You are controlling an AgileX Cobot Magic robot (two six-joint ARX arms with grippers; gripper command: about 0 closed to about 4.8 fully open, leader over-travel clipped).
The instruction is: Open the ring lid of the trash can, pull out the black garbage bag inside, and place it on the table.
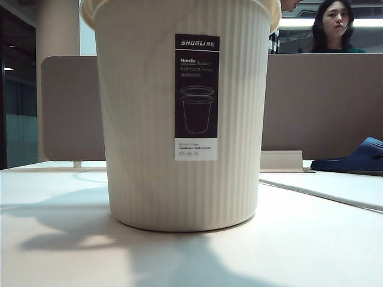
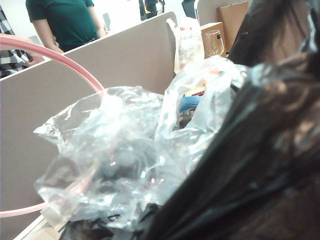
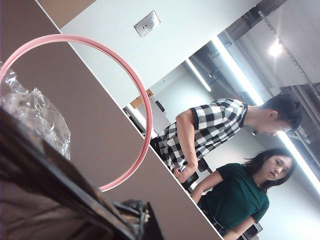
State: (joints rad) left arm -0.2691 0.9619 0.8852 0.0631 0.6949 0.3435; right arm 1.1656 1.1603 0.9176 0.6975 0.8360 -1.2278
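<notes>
The black garbage bag (image 2: 250,165), topped with clear film (image 2: 115,150), fills the left wrist view, so the left gripper, unseen but pressed shut, is nearer. The right gripper, also shut, is at the bag too; the pink ring lid (image 3: 135,85) stands raised by itself. The bag must lift straight up out of the trash can (image 1: 179,119).

Black garbage bag (image 2: 260,165) fills foreground; clear film (image 2: 115,155) bunched; ring lid (image 2: 70,62) behind.

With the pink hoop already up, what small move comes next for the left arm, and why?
Probably lift: the left gripper, unseen, sits against the glossy black garbage bag with its clear film, and the thin pink ring lid stands swung up, clear of the ribbed cream trash can.
</notes>
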